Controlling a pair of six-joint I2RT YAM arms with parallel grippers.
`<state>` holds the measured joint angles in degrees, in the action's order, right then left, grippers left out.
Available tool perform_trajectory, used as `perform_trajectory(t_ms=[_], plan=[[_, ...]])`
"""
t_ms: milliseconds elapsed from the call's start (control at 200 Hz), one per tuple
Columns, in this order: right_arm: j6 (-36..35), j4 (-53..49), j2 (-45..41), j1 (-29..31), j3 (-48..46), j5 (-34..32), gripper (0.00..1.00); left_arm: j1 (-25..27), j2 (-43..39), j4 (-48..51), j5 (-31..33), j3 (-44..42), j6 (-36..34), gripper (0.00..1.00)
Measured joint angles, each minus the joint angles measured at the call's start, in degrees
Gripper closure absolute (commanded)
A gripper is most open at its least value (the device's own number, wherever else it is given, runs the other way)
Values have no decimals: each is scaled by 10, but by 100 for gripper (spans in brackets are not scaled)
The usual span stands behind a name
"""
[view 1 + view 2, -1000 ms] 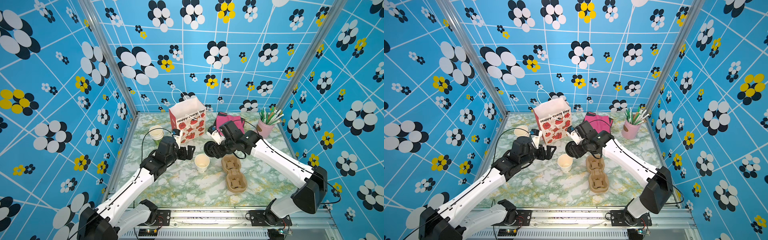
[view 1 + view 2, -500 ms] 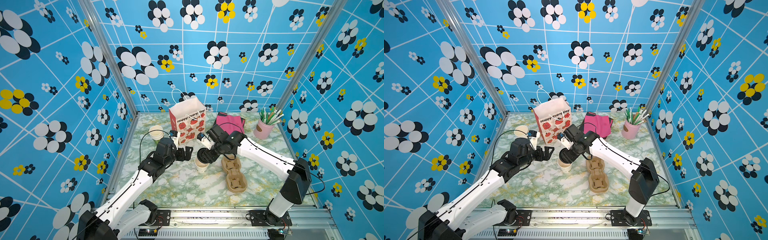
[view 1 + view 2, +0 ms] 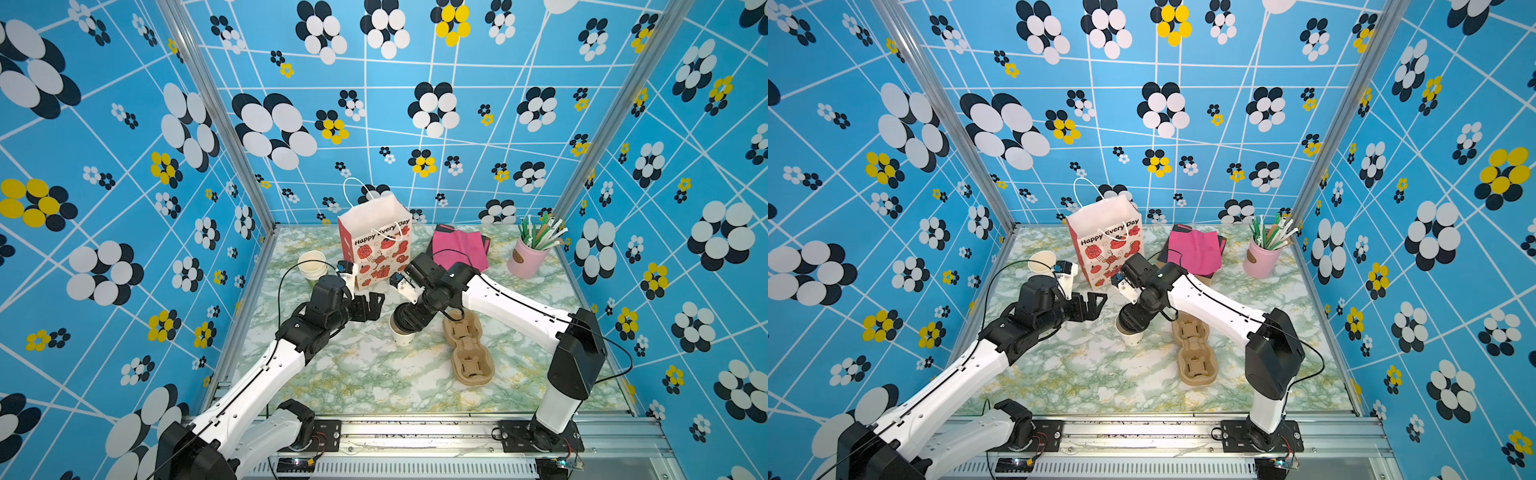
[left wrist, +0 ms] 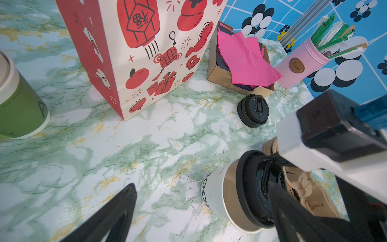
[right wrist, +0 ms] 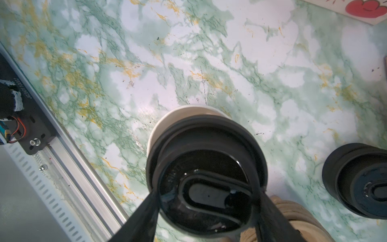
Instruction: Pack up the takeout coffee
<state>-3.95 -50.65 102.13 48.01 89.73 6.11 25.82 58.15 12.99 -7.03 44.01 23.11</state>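
Observation:
The takeout coffee's white paper cup stands mid-table, left of the carrier. A black sip lid rests over its mouth, and the cup's rim and side show beneath. My right gripper comes down from above, shut on that lid's sides. My left gripper hovers just left of the cup, open and holding nothing. The red-and-white gift bag stands open behind both grippers.
A stack of lidless cream-and-green cups stands left of the bag. A brown pulp carrier lies right of the cup. A loose black lid, a box of pink napkins and a pink straw tumbler sit behind.
My right gripper has carried the black lid toward me and left from near the napkin box, down onto the cup. The left gripper has hardly moved.

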Motion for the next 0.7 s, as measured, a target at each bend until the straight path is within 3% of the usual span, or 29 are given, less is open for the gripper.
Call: perform_trajectory(t_ms=[700], plan=[[-4,-17,29,13,36,0,40,-7,0,-1,-10,-18,10,1]])
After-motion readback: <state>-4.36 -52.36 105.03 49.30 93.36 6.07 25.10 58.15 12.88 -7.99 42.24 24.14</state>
